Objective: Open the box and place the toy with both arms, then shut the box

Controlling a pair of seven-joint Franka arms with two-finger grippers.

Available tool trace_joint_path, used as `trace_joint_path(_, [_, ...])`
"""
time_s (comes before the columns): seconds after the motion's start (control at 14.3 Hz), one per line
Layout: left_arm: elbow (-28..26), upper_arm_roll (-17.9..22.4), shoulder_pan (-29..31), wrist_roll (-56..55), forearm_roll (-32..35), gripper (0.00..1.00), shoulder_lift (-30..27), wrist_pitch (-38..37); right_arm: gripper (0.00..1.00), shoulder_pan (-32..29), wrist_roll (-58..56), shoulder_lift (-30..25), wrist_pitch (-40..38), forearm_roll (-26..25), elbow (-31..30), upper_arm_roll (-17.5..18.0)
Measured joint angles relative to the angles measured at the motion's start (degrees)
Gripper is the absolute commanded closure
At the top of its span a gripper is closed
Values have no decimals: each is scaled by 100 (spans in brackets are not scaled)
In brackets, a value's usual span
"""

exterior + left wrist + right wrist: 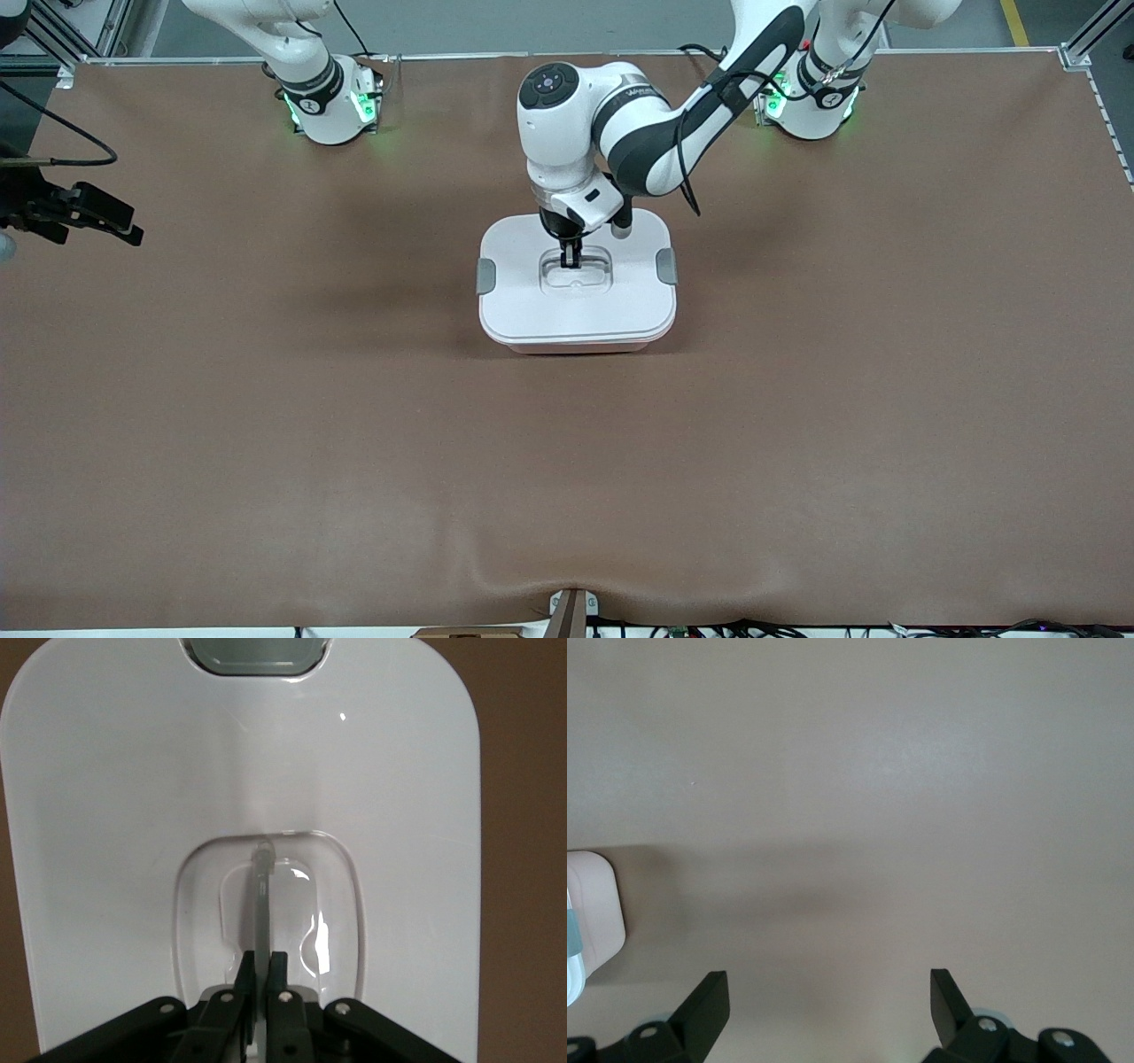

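Note:
The box [532, 306] stands mid-table with its white lid on and a thin pinkish base [576, 347] showing under the lid's edge. My left gripper [570, 257] reaches down into the lid's recessed top and is shut on the thin clear handle [263, 895]. In the left wrist view both fingertips [248, 966] press together on that handle, with the left gripper [264, 961] low over the lid [133, 815]. My right gripper [128, 232] waits open over the right arm's end of the table, nothing between its fingers [709, 1001]. The toy is out of view.
Grey latches [486, 276] [666, 266] sit on the lid's two short sides; one latch [257, 654] shows in the left wrist view. A white rounded corner [594, 912] shows at the edge of the right wrist view. Brown mat [266, 443] covers the table.

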Motion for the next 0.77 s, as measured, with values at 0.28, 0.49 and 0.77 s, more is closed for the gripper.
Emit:
trace_joint_path(0.28, [-44, 1, 37, 66, 0, 100, 0, 102, 0, 0, 0, 0, 0, 0, 0, 0])
trace_joint_path(0.49, [-74, 0, 44, 82, 0, 100, -2, 140, 0, 0, 0, 0, 0, 0, 0, 0])
trace_joint_path(0.77, [-126, -6, 42, 238, 3, 100, -22, 165, 0, 0, 0, 0, 0, 0, 0, 0])
